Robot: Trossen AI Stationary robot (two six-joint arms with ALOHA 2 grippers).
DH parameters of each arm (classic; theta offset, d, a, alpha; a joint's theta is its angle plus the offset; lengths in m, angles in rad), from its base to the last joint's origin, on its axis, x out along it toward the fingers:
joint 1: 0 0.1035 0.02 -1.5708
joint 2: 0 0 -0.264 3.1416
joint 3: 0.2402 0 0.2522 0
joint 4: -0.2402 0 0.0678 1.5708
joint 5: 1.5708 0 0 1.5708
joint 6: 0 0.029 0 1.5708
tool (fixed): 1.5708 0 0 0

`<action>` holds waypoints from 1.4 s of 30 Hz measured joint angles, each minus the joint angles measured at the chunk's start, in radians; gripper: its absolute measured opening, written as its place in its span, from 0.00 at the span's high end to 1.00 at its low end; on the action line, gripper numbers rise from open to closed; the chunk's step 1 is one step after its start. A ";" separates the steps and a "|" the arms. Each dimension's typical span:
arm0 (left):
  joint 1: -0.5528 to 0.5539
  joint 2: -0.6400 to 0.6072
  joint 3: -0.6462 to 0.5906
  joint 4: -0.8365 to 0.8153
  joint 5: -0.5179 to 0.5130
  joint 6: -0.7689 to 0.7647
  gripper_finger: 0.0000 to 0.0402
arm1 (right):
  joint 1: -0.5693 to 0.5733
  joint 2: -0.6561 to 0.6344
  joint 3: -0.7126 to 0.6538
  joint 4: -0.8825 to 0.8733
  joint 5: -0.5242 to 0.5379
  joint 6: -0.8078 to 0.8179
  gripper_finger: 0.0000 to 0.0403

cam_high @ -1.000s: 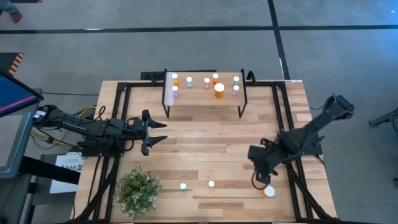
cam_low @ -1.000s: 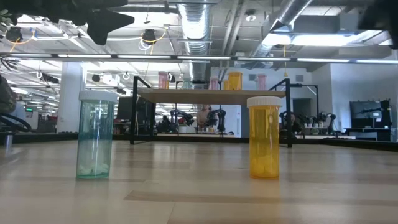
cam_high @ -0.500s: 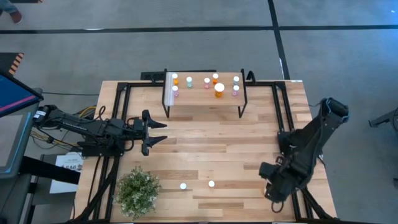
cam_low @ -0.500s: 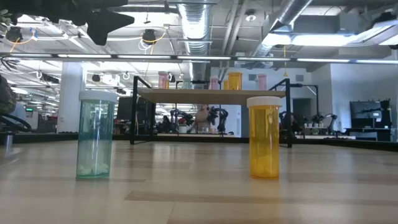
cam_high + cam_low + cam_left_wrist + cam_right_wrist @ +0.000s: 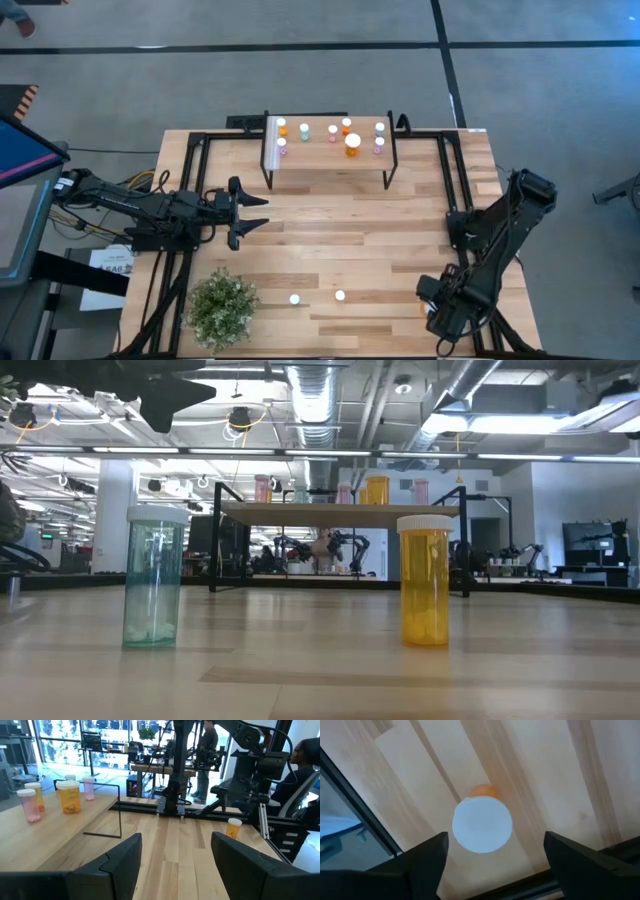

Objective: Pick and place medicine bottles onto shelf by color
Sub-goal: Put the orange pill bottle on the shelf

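Observation:
An orange medicine bottle with a white cap (image 5: 482,825) stands upright on the table near its right front corner. My right gripper (image 5: 495,845) points down over it, open, one finger on each side of the cap and clear of it; in the high view the gripper (image 5: 440,312) hides the bottle. Two more bottles stand at the table's front: a pale green one (image 5: 153,575) and an orange one (image 5: 425,580). The shelf (image 5: 320,152) at the far edge carries several bottles. My left gripper (image 5: 255,212) waits open and level at mid-left.
A bushy potted plant (image 5: 222,308) stands at the front left. Black frame rails (image 5: 190,200) run along the table's left and right sides. Bare wood lies between the shelf's legs and the front bottles. People and other robot arms show in the room beyond.
My right gripper has swung toward the table's near edge and right front corner, come down and rolled about its own axis. It now stands over the orange bottle that showed beside it a second ago. No bottle has moved.

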 joint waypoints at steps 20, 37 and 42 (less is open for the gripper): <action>0.000 0.000 0.000 -0.004 0.002 -0.001 0.44 | -0.001 0.003 -0.096 0.112 0.007 0.038 0.01; 0.000 0.000 0.000 -0.005 0.003 -0.006 0.44 | -0.023 0.002 -0.132 0.164 0.026 -0.027 0.32; 0.000 0.000 0.000 -0.006 0.002 -0.016 0.44 | -0.062 -0.022 -0.129 0.163 0.021 -0.083 0.43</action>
